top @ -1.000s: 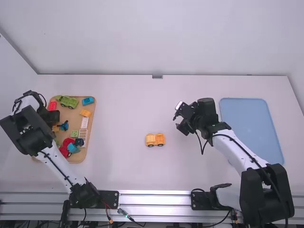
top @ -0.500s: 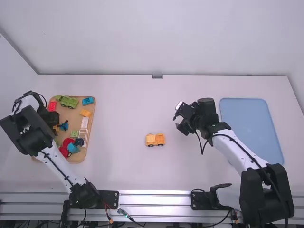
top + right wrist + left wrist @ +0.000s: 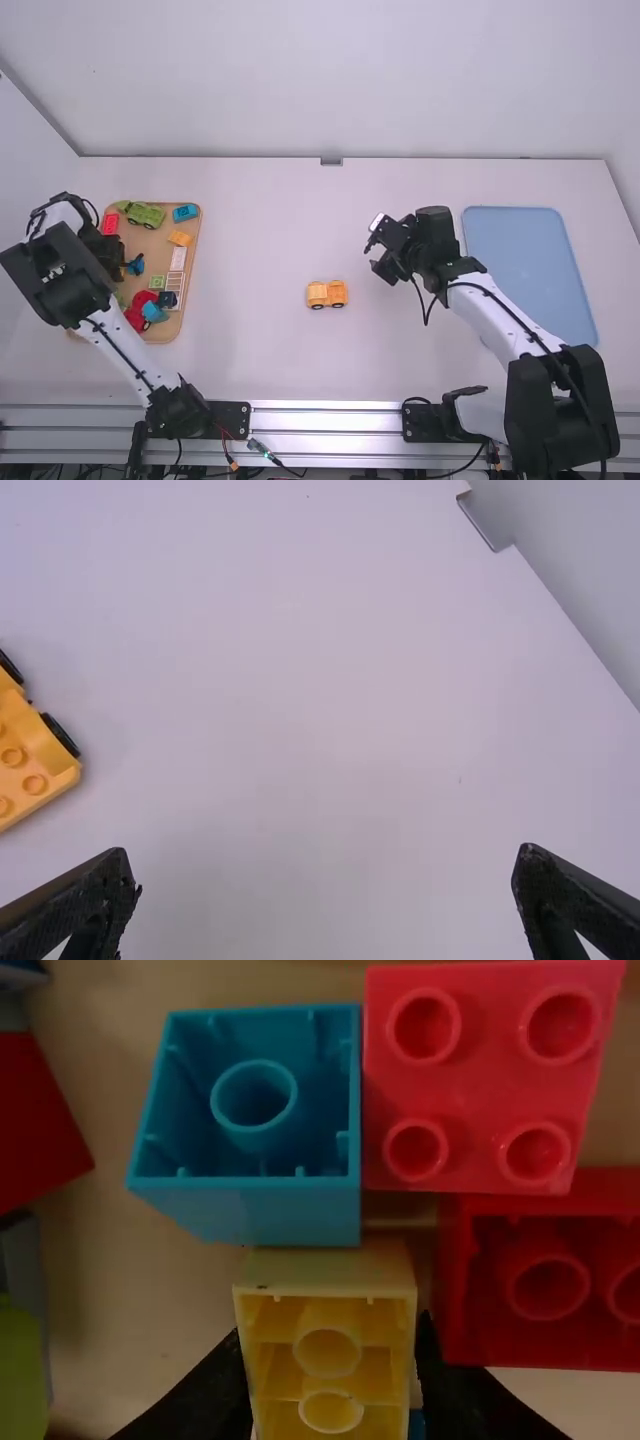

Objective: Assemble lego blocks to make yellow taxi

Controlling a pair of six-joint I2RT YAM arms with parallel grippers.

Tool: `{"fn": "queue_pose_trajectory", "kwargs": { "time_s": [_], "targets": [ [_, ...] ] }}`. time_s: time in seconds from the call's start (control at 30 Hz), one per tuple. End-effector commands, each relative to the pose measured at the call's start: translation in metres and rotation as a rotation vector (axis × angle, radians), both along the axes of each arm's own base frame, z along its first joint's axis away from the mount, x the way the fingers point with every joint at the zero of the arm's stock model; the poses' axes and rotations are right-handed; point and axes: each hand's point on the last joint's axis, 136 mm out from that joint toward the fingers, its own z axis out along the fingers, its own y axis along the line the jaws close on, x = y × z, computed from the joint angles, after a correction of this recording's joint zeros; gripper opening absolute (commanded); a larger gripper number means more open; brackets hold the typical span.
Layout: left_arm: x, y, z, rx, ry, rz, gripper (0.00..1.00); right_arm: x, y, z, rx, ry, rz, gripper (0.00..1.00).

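Observation:
On the table's middle, the yellow car with black wheels (image 3: 327,294) stands upright. My left gripper (image 3: 114,260) is low over the wooden tray at the left. In the left wrist view, the left gripper (image 3: 332,1345) is shut on a yellow block (image 3: 328,1350), whose hollow underside faces the camera. My right gripper (image 3: 374,256) stands open to the right of the car, farther from the camera, holding nothing. In the right wrist view, the spread fingers of the right gripper (image 3: 328,865) have bare table between them, and part of the yellow car (image 3: 38,755) shows at the left edge.
The wooden tray (image 3: 192,272) holds several toys and bricks. A blue brick (image 3: 245,1130), a pink-red brick (image 3: 480,1075) and a red brick (image 3: 550,1280) crowd around the held block. A light blue tray (image 3: 530,270) lies at the table's right.
The left gripper has shifted slightly in the tray, and the small orange-yellow patch beside it is now hidden in the high view. The right arm and the car have stayed still.

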Motion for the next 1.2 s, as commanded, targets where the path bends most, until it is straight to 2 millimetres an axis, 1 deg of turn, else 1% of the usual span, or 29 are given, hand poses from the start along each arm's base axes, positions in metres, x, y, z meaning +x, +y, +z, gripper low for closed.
{"fn": "queue_pose_trajectory", "kwargs": {
  "time_s": [0.0, 0.1, 0.23, 0.33, 0.4, 0.5, 0.53, 0.63, 0.7, 0.87, 0.9, 0.97, 1.0, 1.07, 1.13, 1.17],
  "targets": [
    [-0.006, -0.007, -0.009, -0.025, 0.027, 0.01, 0.39, -0.002, 0.0, 0.004, 0.008, -0.008, 0.002, 0.99],
    [-0.006, -0.007, -0.009, -0.026, 0.027, 0.009, 0.36, -0.002, 0.0, 0.004, 0.008, -0.007, 0.002, 0.99],
    [-0.008, -0.009, -0.012, -0.031, 0.031, 0.017, 0.28, -0.002, 0.0, 0.003, 0.008, -0.004, 0.001, 0.99],
    [-0.008, -0.009, -0.013, -0.029, 0.03, 0.017, 0.25, -0.002, 0.0, 0.003, 0.007, -0.004, 0.002, 0.99],
    [-0.009, -0.009, -0.013, -0.031, 0.032, 0.017, 0.19, -0.002, 0.0, 0.003, 0.008, -0.004, 0.002, 0.99],
    [-0.009, -0.009, -0.013, -0.032, 0.032, 0.018, 0.05, -0.002, 0.0, 0.003, 0.008, -0.004, 0.002, 0.99],
    [-0.006, -0.009, -0.012, -0.036, 0.022, 0.017, 0.02, -0.002, 0.0, 0.003, 0.008, -0.005, 0.002, 0.99],
    [0.001, -0.01, -0.008, -0.053, -0.011, 0.018, 0.02, -0.003, 0.002, 0.003, 0.008, -0.005, 0.008, 0.99],
    [0.006, -0.009, 0.0, -0.056, -0.028, 0.018, 0.02, -0.004, 0.006, 0.004, 0.009, -0.008, 0.018, 0.99],
    [0.018, 0.0, 0.028, -0.04, -0.056, -0.038, 0.02, -0.005, 0.014, 0.006, 0.012, -0.018, 0.039, 0.99],
    [0.021, 0.002, 0.036, -0.035, -0.059, -0.04, 0.02, -0.005, 0.016, 0.006, 0.014, -0.021, 0.042, 0.99],
    [0.02, 0.008, 0.057, -0.007, -0.045, -0.033, 0.02, -0.001, 0.018, 0.011, 0.053, -0.025, 0.006, 0.99],
    [0.02, 0.01, 0.062, 0.002, -0.043, -0.037, 0.02, 0.0, 0.018, 0.012, 0.06, -0.027, -0.002, 0.99],
    [0.021, 0.013, 0.079, 0.025, -0.048, -0.059, 0.02, 0.006, 0.016, 0.018, 0.106, -0.029, -0.044, 0.99],
    [0.027, 0.011, 0.088, 0.04, -0.075, -0.106, 0.02, 0.01, 0.015, 0.023, 0.15, -0.03, -0.072, 0.99],
    [0.036, 0.007, 0.096, 0.051, -0.105, -0.173, 0.02, 0.013, 0.016, 0.027, 0.188, -0.026, -0.088, 0.99]
  ]
}}
